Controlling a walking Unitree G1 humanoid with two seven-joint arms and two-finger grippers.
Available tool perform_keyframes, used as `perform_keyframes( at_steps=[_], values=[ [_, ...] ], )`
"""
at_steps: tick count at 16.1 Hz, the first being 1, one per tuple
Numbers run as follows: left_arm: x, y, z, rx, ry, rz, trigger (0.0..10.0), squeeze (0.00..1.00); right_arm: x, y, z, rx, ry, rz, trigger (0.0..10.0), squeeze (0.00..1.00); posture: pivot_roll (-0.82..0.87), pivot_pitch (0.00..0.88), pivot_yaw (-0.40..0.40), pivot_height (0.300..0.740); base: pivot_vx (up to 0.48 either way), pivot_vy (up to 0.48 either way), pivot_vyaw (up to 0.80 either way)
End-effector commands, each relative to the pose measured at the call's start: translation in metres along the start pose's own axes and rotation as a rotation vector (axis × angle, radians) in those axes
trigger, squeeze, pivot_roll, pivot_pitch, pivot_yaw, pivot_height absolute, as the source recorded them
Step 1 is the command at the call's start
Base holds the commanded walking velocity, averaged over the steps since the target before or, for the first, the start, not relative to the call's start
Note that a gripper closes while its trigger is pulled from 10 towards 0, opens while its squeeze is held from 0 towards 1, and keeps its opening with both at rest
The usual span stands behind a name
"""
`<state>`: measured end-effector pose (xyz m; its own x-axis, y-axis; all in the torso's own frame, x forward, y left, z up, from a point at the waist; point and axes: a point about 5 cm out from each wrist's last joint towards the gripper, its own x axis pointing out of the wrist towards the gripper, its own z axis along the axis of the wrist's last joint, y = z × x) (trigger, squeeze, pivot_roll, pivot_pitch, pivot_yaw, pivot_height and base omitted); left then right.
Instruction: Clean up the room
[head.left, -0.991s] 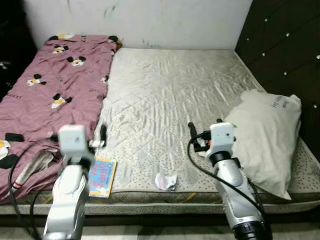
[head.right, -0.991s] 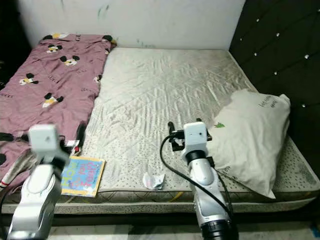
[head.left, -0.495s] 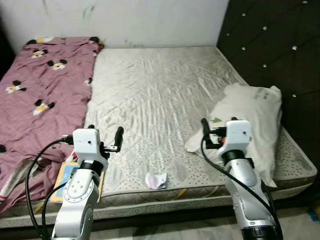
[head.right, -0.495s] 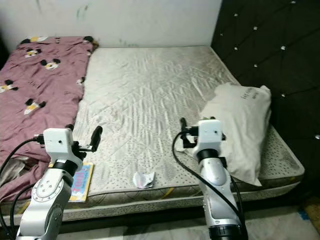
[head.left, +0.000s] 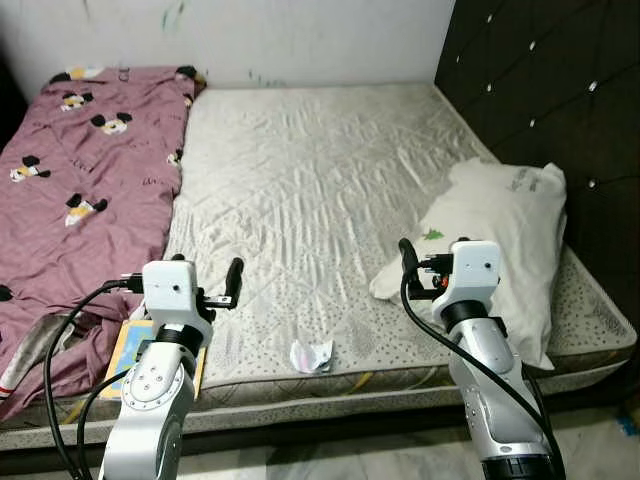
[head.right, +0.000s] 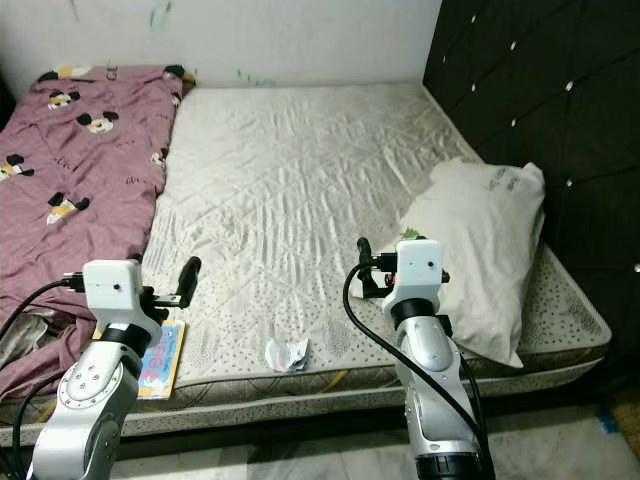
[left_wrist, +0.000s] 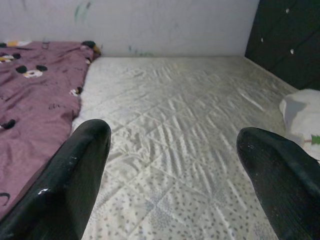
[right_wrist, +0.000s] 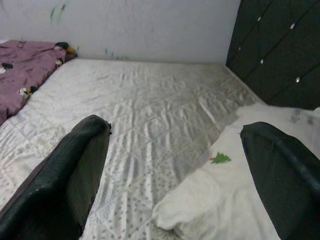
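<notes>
I am looking down from the robot's head at one bare, quilted, off-white mattress that runs away from me to a pale wall. On the robot's right a dark tufted headboard lines the bed's side.

I count one white pillow, lying at the mattress's right edge against the headboard, with a small green mark on its near corner. I count one purple blanket printed with cartoon mice, spread along the left side of the bed and spilling over the near left corner. One colourful book lies flat at the near left edge, touching the blanket and partly hidden behind my left arm. One crumpled scrap of paper sits on the near edge of the mattress, between my two arms and apart from everything else.

Both silver arms are raised in front of me, two in all. The left gripper hovers over the near left part of the mattress, just beside the book; its two black fingers stand wide apart with nothing between them. The right gripper hovers over the near right part of the bed, just in front of the pillow's near corner; its two black fingers are likewise spread wide and hold nothing. Neither gripper touches the bed
</notes>
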<state>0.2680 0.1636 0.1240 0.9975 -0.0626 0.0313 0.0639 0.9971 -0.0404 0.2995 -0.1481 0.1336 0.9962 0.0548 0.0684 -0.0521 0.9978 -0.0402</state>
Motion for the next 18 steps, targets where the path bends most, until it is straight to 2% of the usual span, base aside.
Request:
perform_keyframes(
  at_steps=[1,11,18],
  values=[
    [-0.001,0.002,0.003,0.009,-0.004,0.012,10.0,0.0,-0.003,0.002,-0.001,0.015,0.012,0.01,10.0,0.0,-0.01,0.145,0.014,0.732,0.0,0.0,0.0],
    [0.005,0.0,0.007,-0.003,-0.009,0.049,10.0,0.0,-0.002,0.009,-0.004,0.011,0.029,0.052,10.0,0.0,-0.01,0.12,0.007,0.618,0.0,0.0,0.0],
    [0.01,-0.002,0.009,-0.003,-0.016,0.044,10.0,0.0,0.005,0.007,-0.003,-0.042,0.014,0.081,10.0,0.0,-0.01,0.13,0.004,0.614,0.0,0.0,0.0]
  ],
)
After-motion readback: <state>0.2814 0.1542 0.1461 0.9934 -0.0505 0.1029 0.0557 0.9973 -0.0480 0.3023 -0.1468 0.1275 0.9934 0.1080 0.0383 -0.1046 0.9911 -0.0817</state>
